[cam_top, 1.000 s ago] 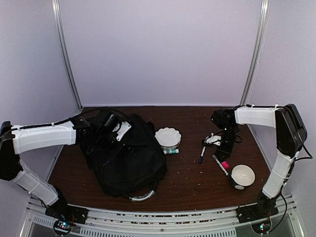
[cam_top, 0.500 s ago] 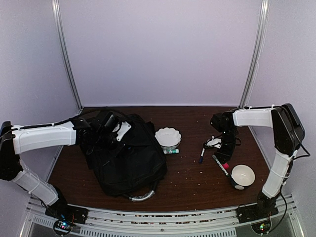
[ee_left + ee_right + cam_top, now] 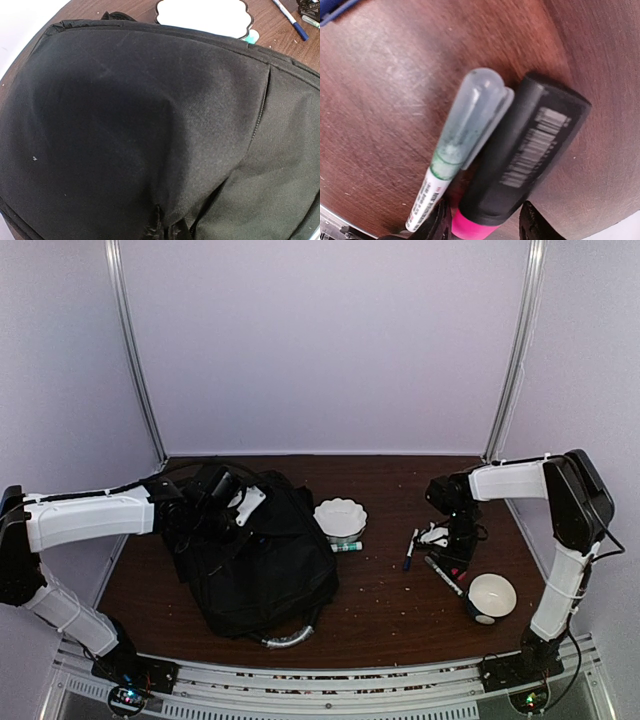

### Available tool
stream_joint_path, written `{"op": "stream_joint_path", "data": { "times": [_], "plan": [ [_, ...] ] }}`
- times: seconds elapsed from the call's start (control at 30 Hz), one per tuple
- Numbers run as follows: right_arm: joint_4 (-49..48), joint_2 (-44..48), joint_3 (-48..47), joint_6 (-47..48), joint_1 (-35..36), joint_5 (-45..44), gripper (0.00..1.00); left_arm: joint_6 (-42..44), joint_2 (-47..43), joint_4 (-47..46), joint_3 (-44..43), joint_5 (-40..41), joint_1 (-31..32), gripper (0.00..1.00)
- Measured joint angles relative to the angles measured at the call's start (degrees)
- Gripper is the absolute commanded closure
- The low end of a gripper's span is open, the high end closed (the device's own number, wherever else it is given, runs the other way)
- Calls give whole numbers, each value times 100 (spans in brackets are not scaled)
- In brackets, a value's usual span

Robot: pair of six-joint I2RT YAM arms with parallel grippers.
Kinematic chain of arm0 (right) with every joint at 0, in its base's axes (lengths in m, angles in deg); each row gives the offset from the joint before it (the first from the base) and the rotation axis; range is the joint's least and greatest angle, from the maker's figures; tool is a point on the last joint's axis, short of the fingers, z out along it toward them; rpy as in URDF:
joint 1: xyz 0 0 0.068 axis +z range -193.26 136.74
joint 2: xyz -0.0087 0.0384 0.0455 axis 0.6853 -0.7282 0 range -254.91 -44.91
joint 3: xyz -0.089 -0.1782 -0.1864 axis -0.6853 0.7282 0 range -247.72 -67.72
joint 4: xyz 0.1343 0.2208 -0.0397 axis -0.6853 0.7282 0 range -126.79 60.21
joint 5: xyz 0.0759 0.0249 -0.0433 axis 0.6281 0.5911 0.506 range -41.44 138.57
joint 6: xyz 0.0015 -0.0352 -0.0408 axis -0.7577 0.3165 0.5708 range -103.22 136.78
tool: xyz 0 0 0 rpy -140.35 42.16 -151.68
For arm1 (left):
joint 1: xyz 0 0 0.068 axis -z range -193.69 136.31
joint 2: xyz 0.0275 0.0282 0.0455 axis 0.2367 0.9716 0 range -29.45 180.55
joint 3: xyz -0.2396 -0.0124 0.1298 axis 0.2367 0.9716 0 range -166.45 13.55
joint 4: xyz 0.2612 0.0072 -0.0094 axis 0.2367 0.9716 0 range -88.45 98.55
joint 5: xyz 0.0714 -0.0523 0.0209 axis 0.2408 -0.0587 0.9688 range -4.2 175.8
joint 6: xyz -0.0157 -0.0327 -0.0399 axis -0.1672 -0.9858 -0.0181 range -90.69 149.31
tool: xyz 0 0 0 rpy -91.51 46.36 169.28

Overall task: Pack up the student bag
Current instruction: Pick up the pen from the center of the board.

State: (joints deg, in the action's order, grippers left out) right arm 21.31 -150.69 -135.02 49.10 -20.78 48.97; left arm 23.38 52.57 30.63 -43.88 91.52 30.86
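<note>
The student bag, a big black backpack with a silvery handle, lies on the left of the table. It fills the left wrist view. My left gripper is on the bag's front panel, shut on a pinch of its fabric; the fingertips show at the bottom of the view. My right gripper points down at the table, open. A black highlighter with a pink end lies between its fingers, and a green-capped marker lies beside it. Neither is gripped.
A scalloped white bowl stands right of the bag with a green-capped marker in front. A blue pen and a black-and-white marker lie by the right gripper. A round white bowl sits near right.
My right gripper has come nearer and lower over the pink-ended highlighter, and its jaws have widened. The left arm and the bag have not moved.
</note>
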Motion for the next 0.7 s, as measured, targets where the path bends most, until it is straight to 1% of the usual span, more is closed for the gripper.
{"op": "stream_joint_path", "data": {
  "times": [0.2,0.3,0.43,0.6,0.7],
  "plan": [
    [-74,-4,59,-61,-22,-205,54,2,0,-2,0,-4,0,100],
    [-74,-4,72,-59,-79,-236,58,2,0,-2,0,-7,0,100],
    [-70,2,90,-59,-111,-236,66,2,0,-2,0,-9,0,100],
    [-63,2,98,-37,-114,-234,81,2,0,-2,0,-13,0,100],
    [-68,9,98,-81,-116,-240,86,0,0,-2,0,-15,0,100]
  ]
}}
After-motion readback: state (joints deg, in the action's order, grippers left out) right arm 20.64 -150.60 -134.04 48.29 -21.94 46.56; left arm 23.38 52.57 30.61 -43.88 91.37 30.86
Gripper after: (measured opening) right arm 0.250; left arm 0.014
